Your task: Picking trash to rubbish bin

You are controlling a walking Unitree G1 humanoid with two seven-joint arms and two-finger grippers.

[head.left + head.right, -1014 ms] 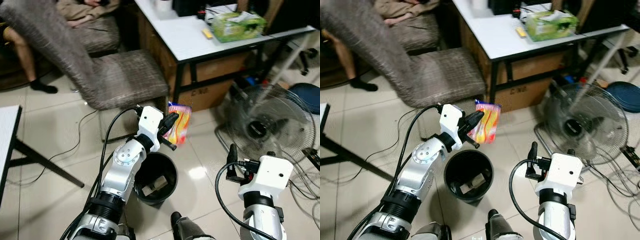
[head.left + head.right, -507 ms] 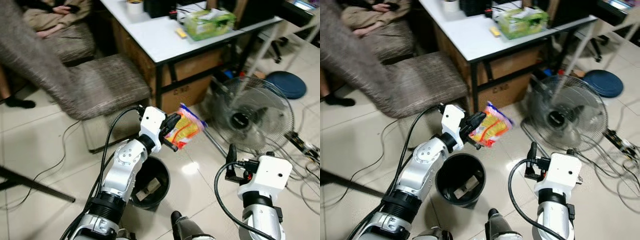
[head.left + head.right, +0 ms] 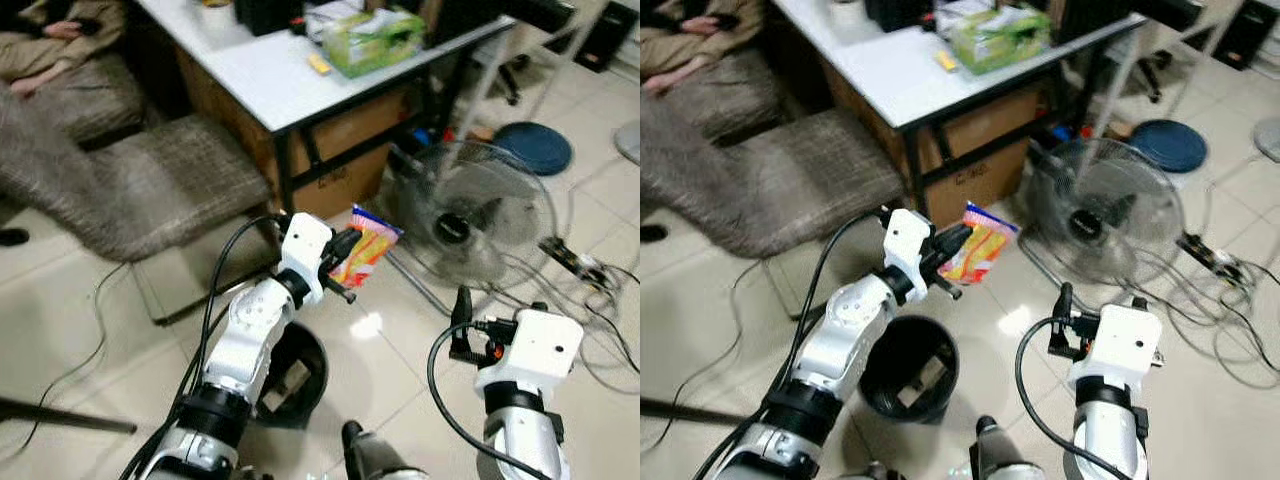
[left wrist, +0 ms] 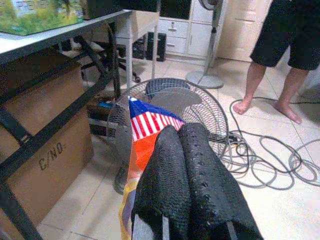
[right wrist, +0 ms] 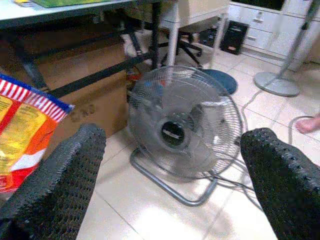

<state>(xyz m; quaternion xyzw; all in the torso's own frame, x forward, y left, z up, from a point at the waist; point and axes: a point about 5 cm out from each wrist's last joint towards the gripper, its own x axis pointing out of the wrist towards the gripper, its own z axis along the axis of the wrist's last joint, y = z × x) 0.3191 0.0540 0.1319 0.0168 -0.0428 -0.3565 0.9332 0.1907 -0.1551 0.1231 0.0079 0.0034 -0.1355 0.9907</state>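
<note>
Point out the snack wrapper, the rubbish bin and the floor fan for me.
snack wrapper [image 3: 365, 250], left eye view, on its orange middle.
rubbish bin [image 3: 876, 384], right eye view, on its black rim.
floor fan [image 3: 452, 227], left eye view, on its dark centre hub.

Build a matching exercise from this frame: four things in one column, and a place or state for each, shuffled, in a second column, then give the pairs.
Things:
1. snack wrapper
2. rubbish bin
3. floor fan
4. tissue box

Places or states:
A. on the white table
B. on the floor under the left arm, with scraps inside
C. pinched in the left end effector, held above the floor
D. standing on the tiles beside the table, ahead of the open right end effector

Pairs: 1-C, 2-B, 3-D, 4-A
</note>
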